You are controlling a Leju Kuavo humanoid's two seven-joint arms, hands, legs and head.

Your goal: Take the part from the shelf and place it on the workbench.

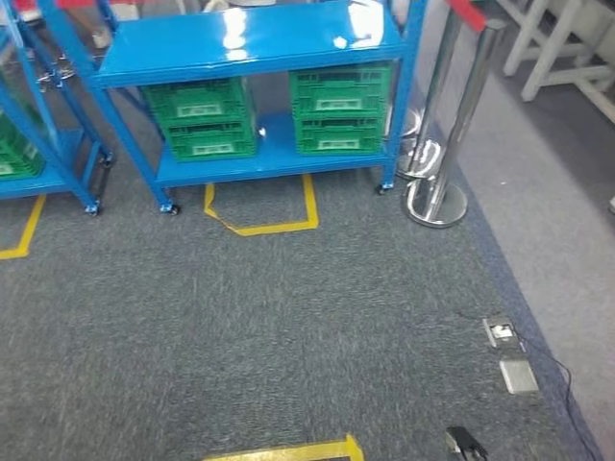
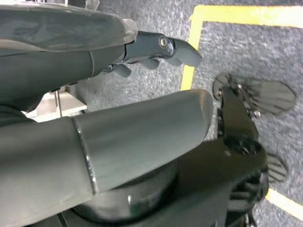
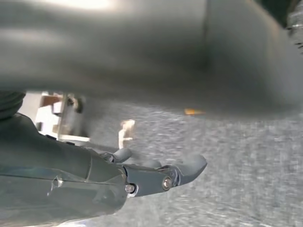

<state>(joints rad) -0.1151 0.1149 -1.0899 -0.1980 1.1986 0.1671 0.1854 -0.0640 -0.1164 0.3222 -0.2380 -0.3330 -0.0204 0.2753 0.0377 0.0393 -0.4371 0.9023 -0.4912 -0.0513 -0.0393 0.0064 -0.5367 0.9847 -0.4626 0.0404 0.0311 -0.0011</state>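
Note:
A blue metal shelf (image 1: 254, 43) on castors stands ahead of me across the grey carpet. Its lower level holds two stacks of green slatted crates, one on the left (image 1: 203, 117) and one on the right (image 1: 339, 108). What lies inside the crates is hidden, and I cannot make out a part. My left hand (image 2: 157, 49) hangs at my side over the carpet, fingers stretched out and holding nothing. My right hand (image 3: 157, 176) hangs the same way, fingers straight and empty.
A second blue shelf (image 1: 43, 144) with a green crate stands at the left. Two chrome barrier posts (image 1: 435, 197) stand right of the shelf. Yellow tape (image 1: 264, 226) marks the carpet, floor socket boxes (image 1: 507, 351) lie at the right, and white table legs (image 1: 551, 48) stand far right.

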